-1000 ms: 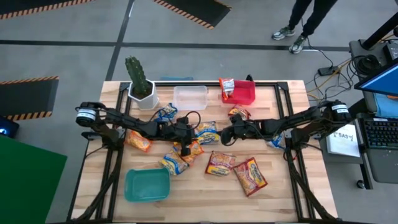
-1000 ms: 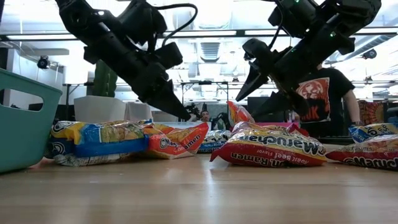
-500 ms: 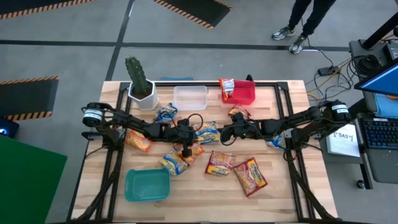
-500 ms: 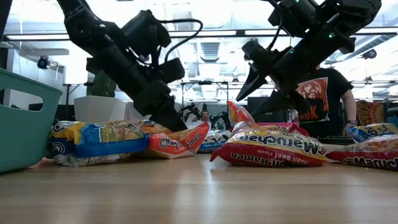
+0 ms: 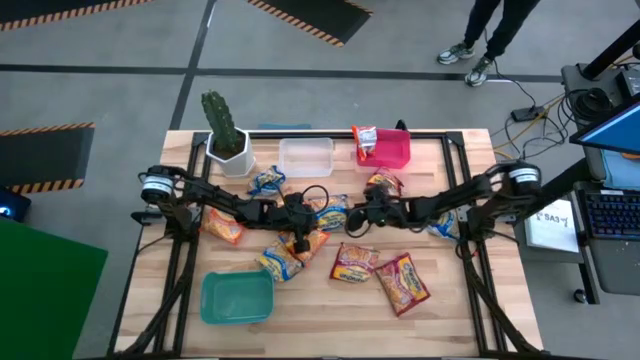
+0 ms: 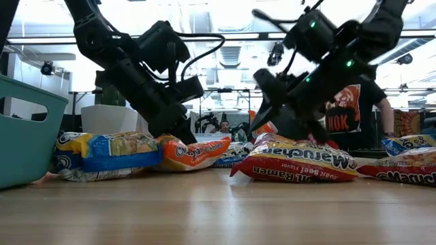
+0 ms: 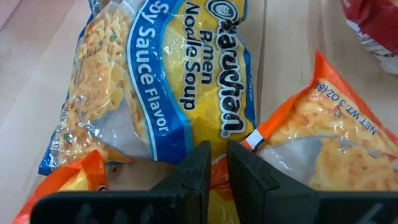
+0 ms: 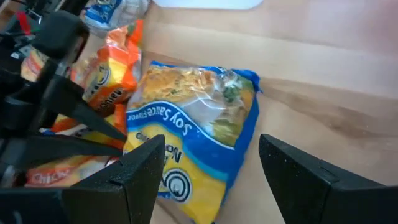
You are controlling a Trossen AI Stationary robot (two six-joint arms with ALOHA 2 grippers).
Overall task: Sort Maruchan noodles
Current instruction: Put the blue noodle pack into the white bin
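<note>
Wood table (image 5: 440, 310): red bin (image 5: 390, 150) holds packet (image 5: 364, 137); left gripper (image 5: 297, 243) shut, at orange packet (image 5: 312, 240); right gripper (image 5: 352, 212) spread.

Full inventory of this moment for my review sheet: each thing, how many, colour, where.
packets: about ten, orange, red or blue, spread mid-table; one more in the red bin
red bin: one, table's far edge
clear bin: one, left of the red bin
teal bin: one, near left part
cactus: one, green, white pot, far left corner
table: one, light wood
person: one, dark legs, floor beyond table
left gripper: dark, at an orange packet
right gripper: dark, open, over a blue packet
</note>
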